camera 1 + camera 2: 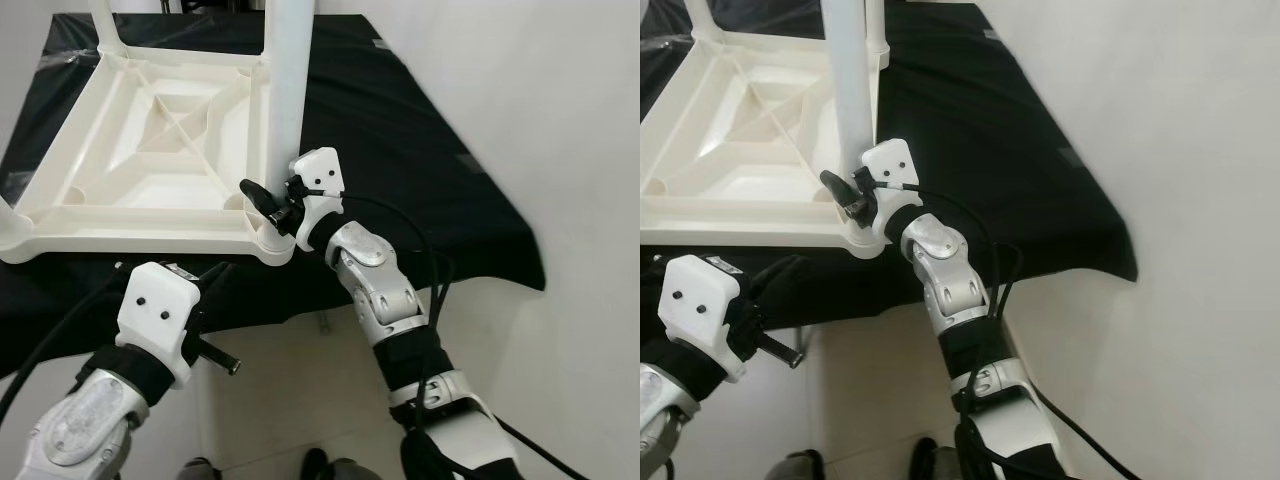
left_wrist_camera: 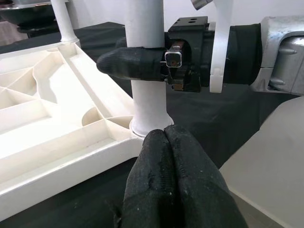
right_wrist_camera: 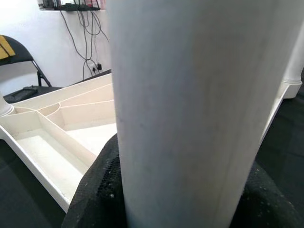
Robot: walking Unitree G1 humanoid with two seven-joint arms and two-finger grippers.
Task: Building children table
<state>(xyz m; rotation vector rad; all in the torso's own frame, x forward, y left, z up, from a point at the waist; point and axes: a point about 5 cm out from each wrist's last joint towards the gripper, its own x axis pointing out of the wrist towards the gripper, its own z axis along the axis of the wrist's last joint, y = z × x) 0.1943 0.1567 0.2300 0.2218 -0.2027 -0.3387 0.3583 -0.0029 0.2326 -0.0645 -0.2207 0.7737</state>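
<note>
White plastic tabletop point(image 1: 150, 150) lies upside down on the surface point(image 1: 420, 170), ribbed underside up, near corner at the surface's front edge. A white leg point(image 1: 285, 90) stands upright in that corner's socket; another leg point(image 1: 105, 25) stands at a far corner. Our right end effector point(image 1: 268, 203) is clamped around the near leg just above the socket. Our left end effector point(image 2: 166, 142) has its fingers pressed together, holding nothing, sitting low by the same corner. The surface is draped in black cloth and stands against a white wall point(image 1: 540, 90). Pale floor point(image 1: 290, 400) below. Right wrist view shows a folding chair point(image 3: 21, 64) and hanging cables point(image 3: 88, 42) across the room.
</note>
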